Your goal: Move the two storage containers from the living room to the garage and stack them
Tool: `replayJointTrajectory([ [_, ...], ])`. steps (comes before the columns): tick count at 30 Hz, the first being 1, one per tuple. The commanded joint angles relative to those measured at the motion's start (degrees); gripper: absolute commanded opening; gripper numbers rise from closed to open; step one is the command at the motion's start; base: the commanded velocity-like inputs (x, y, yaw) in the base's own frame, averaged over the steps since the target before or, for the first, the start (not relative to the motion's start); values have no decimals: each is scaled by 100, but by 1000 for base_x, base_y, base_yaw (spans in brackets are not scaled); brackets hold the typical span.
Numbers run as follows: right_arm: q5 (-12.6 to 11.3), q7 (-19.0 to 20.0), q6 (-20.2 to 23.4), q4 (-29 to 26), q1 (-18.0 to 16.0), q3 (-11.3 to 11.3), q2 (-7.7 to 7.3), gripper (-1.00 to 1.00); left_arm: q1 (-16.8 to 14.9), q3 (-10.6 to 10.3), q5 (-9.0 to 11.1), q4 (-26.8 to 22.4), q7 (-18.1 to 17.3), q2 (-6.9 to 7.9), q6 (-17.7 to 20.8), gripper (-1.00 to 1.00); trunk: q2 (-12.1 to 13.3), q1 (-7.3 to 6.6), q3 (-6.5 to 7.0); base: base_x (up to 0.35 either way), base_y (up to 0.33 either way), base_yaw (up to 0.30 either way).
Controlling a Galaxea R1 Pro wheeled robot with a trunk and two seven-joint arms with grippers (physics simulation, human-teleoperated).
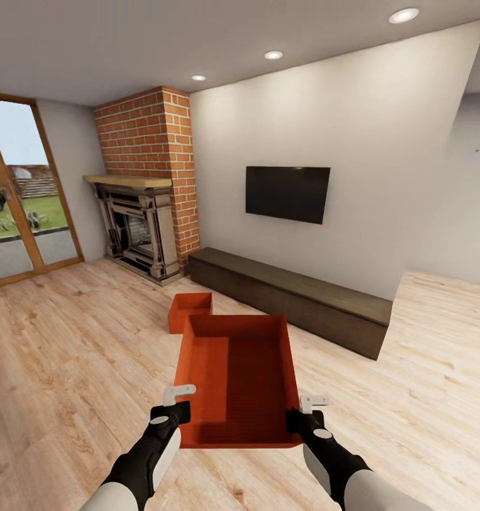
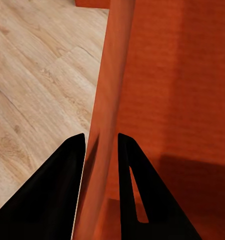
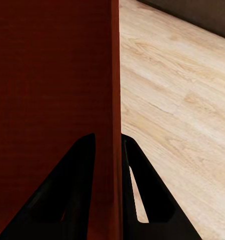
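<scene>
An orange-red storage container [image 1: 240,380] hangs in front of me above the wood floor of the living room, held by both arms. My left gripper [image 1: 177,411] is shut on its left wall [image 2: 105,120], one finger on each side. On the opposite wall [image 3: 115,100] my right gripper [image 1: 297,419] is shut the same way. A second storage container [image 1: 190,309] rests on the plank floor just beyond the held one, partly hidden by it. The garage is out of view.
A long dark low bench [image 1: 297,294] runs along the white wall under a black TV [image 1: 287,193]. The brick chimney [image 1: 151,142] with its fireplace [image 1: 137,231] stands at the back left, beside a glass door [image 1: 20,206]. Open plank floor [image 1: 69,341] spreads left and right.
</scene>
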Motion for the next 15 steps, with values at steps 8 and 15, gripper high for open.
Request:
replayJointTrajectory([
  [8, -19, -33, -147, -15, -5, -23, -18, -100, 0, 31, 117, -4, 52, 72, 27, -100, -5, 2, -2, 0, 0, 0],
  [15, -20, -26, -106, -15, -5, -24, -26, -100, 3, 31, 117, -5, 52, 72, 27, -100, -5, 2, -2, 0, 0, 75],
])
